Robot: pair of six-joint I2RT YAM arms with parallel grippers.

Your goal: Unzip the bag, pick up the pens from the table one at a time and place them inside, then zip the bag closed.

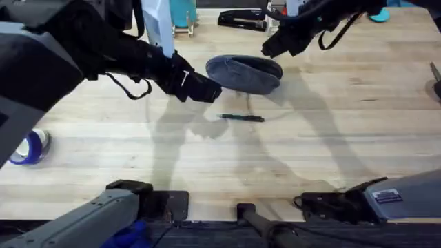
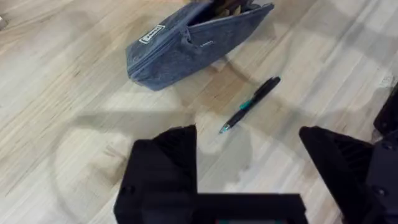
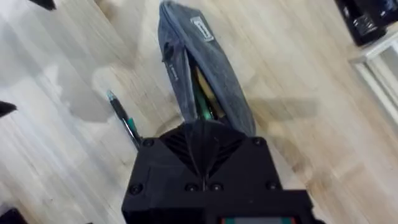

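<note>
The grey-blue bag (image 1: 242, 74) lies on the table (image 1: 324, 151) at the back middle, its zipper open. In the right wrist view several pens (image 3: 203, 102) lie inside the bag (image 3: 214, 62). One dark pen with a bluish-green section (image 1: 241, 118) lies on the wood just in front of the bag. My left gripper (image 1: 205, 89) hovers beside the bag's left end; its fingers (image 2: 165, 165) stand wide apart, and the loose pen (image 2: 252, 104) and the bag (image 2: 186, 46) lie ahead of them. My right gripper (image 1: 275, 47) hangs over the bag's right end, its fingers (image 3: 202, 146) pressed together.
A black stapler (image 1: 241, 21) lies at the table's back edge behind the bag. A blue tape roll (image 1: 31, 148) sits at the far left. A light blue and white stand (image 1: 160, 24) rises at the back left.
</note>
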